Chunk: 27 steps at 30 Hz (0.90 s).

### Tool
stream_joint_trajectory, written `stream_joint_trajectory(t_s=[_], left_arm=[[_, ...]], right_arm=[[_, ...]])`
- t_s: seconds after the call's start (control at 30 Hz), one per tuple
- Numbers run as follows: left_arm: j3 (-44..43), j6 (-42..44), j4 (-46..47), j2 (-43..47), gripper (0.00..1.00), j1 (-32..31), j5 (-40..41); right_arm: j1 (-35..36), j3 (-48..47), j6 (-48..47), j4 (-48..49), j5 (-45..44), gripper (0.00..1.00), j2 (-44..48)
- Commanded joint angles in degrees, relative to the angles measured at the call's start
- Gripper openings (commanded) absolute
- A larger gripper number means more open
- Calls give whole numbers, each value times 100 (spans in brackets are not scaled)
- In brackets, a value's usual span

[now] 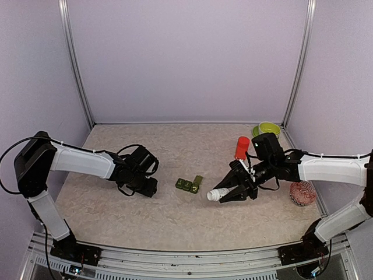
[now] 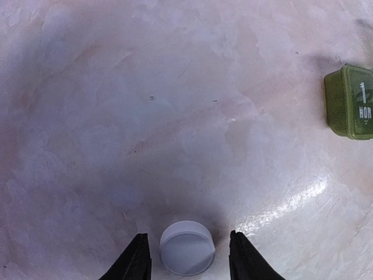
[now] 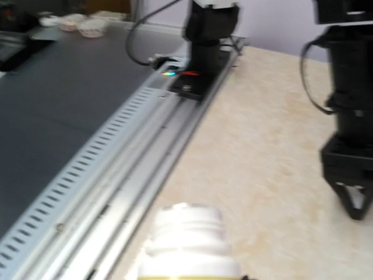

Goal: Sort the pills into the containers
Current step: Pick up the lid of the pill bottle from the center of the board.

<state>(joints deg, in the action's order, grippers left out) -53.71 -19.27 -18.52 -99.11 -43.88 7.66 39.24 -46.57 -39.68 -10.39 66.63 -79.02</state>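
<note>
Left wrist view: box (image 2: 351, 102) cut off by right edge; right wrist view: bottle (image 3: 189, 242) blurred, cut off by bottom edge; top view: bottle contents too small to tell.

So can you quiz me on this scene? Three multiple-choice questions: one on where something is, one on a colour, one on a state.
1. Where is the white cap?
A. between the fingers of the left gripper
B. screwed on a bottle
C. in a bowl

2. What colour is the upright bottle beside the right arm?
A. blue
B. red
C. black

3. The white bottle in the right gripper is:
A. capped
B. uncapped
C. standing upright

Answers: 1 A, the left wrist view shows it there. 2 B, it is plainly red from above. 3 B, its bare threaded neck shows.
</note>
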Motion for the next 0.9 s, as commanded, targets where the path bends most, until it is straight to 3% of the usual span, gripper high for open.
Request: stream_joint_trajectory(t_s=[0.0,0.2,0.87], left_arm=[[26,-42,2,253,45,-33,-31],[62,-34,-11,281,40,-29,-14],[116,6,60,-9,39,-33,0]], right_arm=[[48,563,933,1910,-739,25,519],[48,1029,1247,2522,-1204,26,826],[57,1150,1358,2495,-1186,25,918]])
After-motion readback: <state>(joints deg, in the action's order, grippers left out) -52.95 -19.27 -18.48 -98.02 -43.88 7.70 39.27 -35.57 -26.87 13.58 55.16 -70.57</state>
